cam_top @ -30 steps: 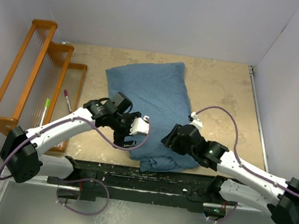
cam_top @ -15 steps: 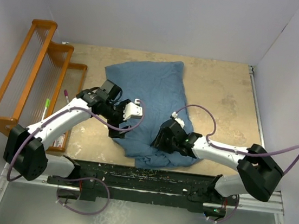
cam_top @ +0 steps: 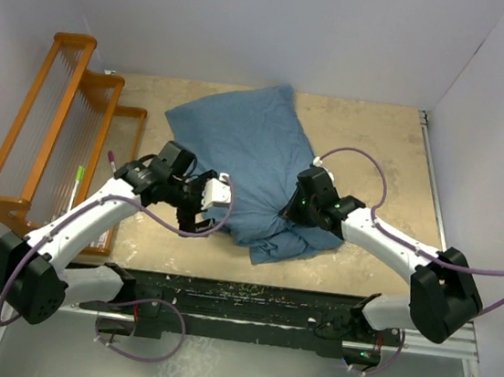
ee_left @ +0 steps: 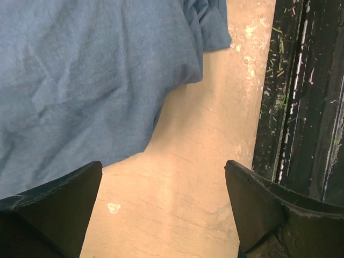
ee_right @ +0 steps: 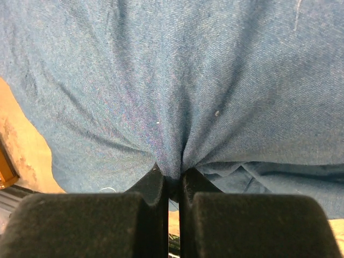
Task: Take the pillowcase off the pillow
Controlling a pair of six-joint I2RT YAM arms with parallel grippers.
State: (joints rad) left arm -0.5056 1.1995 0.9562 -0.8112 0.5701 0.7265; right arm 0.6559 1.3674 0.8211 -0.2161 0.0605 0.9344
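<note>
The dusty-blue pillowcase (cam_top: 242, 155) lies in the middle of the table, its near end bunched into folds (cam_top: 282, 243). No pillow can be seen. My right gripper (cam_top: 291, 217) is at the case's right near side, shut on a pinch of the blue cloth (ee_right: 172, 174), with puckers running into the fingers (ee_right: 153, 185). My left gripper (cam_top: 206, 214) hovers open over bare table just left of the case's near edge. Nothing is between its fingers (ee_left: 59, 209), and the pillowcase (ee_left: 91, 75) lies up and to the left in that view.
An orange wooden rack (cam_top: 52, 127) stands along the left side, with a green pen (cam_top: 77, 181) and a pink pen (cam_top: 113, 170) in it. The black front rail (cam_top: 239, 297) runs along the table's near edge. White walls close in the back and the right.
My right gripper has closed on the cloth and moved farther back. The pillowcase has shifted back and left. My left gripper has slid left off the case, still open.
</note>
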